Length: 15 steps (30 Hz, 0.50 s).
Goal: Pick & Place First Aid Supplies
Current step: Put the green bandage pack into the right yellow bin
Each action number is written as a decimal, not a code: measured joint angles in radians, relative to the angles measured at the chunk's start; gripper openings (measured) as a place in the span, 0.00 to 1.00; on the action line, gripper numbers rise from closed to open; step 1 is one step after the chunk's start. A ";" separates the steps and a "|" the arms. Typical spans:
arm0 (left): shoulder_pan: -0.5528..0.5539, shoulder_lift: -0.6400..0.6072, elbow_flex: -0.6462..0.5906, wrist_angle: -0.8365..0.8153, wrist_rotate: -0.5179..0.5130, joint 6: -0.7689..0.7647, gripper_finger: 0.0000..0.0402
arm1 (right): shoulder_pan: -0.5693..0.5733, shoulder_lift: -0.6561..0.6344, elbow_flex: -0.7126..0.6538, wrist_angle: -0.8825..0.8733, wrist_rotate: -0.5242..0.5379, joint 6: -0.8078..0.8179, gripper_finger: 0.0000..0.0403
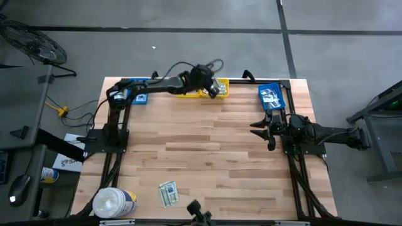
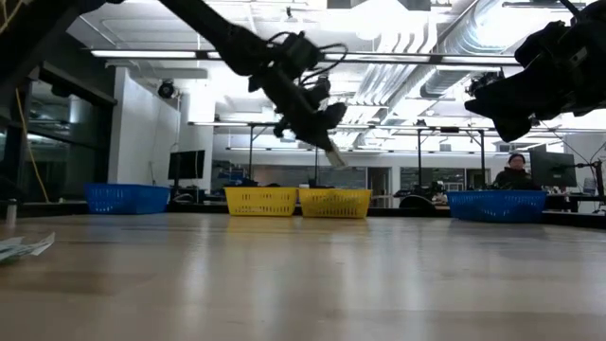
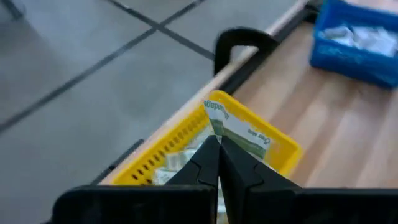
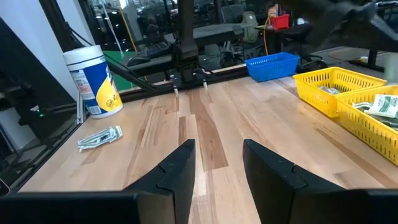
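My left gripper [image 3: 219, 146] is pinching a long pale green-white paper packet [image 3: 239, 127] above the yellow slotted plastic bin [image 1: 191, 94], upper centre of the high view | my right gripper [image 4: 217, 162] is waiting, fingers spread, centre right | the packet is hanging tilted, green print showing

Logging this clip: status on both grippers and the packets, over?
Left gripper shut on a green-white packet, above the yellow bin. Right gripper open, empty, waiting near the blue bin. More packets on the table's near edge. Nothing in the way.
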 joint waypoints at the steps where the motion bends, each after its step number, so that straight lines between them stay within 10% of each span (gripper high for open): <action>1: 0.017 0.009 0.000 0.011 0.016 -0.018 0.00 | 0.000 0.000 0.000 0.000 0.000 0.000 0.32; 15: 0.128 0.046 0.000 0.031 0.271 -0.200 0.00 | 0.000 0.000 0.000 0.000 0.000 0.000 0.32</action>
